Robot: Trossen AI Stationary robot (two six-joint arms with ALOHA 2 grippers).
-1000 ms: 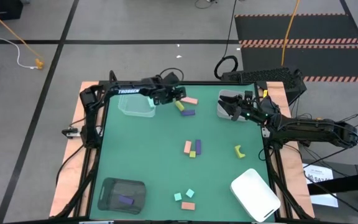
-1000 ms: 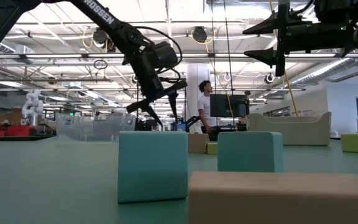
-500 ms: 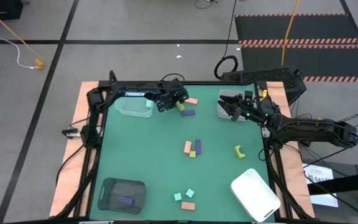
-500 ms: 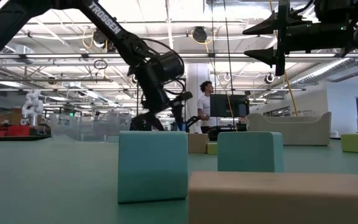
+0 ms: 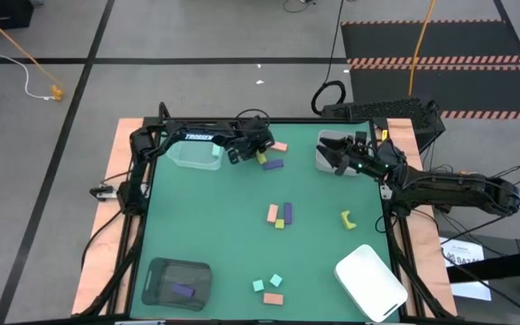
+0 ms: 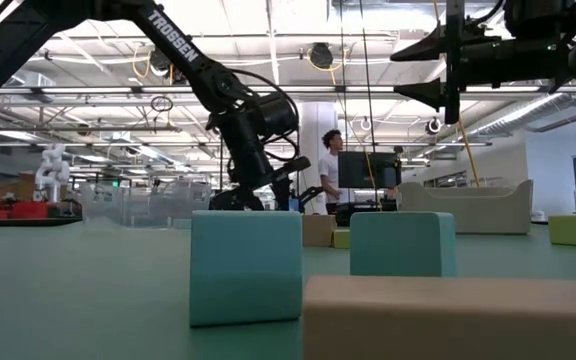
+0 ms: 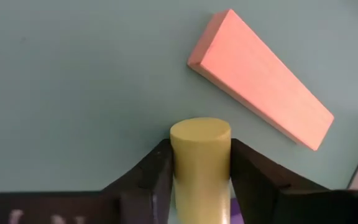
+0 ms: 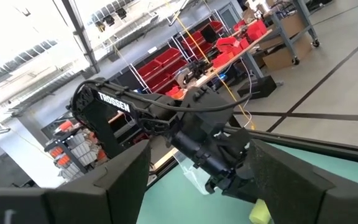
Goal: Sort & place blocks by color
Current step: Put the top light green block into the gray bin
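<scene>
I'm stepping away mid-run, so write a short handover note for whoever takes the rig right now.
Left tool: closed around a yellow-green cylinder block at the table's far side, beside a pink bar and a purple block.
Right tool: open, empty, raised above the grey tray.
Done: one purple block in the dark tray.
Left: centre cluster, curved yellow-green piece, near teal and pink blocks. Clear tray and white tray: contents unclear.

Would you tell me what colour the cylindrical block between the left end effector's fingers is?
Yellow-green cylindrical block, seen best in the left wrist view.
</scene>
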